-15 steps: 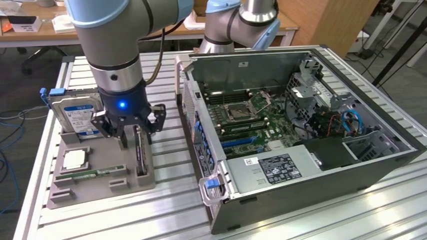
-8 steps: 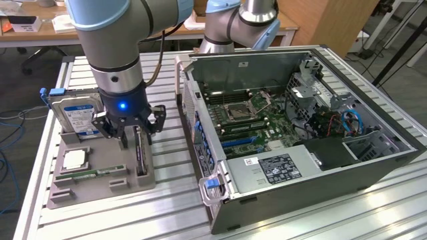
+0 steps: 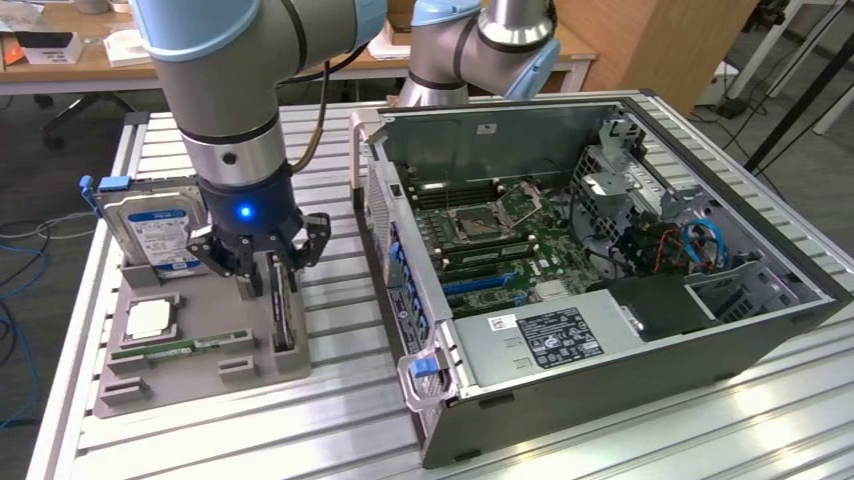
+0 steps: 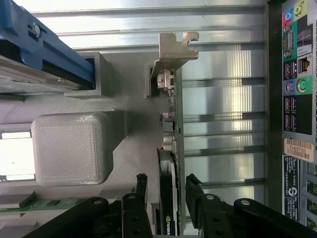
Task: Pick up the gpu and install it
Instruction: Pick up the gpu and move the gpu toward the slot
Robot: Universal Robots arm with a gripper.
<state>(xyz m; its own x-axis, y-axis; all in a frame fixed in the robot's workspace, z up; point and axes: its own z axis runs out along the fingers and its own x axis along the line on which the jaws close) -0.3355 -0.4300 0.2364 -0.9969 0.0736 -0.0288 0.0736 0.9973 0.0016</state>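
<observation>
On the ribbed aluminium tabletop, wooden desks behind, the gpu stands on edge in a grey holder tray (beside the open computer case); spread jaws straddle it, not clamped. Some case stickers are unreadable.

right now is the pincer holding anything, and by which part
Nothing is gripped yet: the pincer straddles the top edge of the gpu, a gap on each side.

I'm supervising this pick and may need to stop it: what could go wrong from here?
The gripper straddles the gpu, which stands on edge in the holder, with unequal gaps; closing may push it sideways or tilt it. A crooked lift could bind it in the slot. The hard drive stands close beside the gripper and could be bumped.
</observation>
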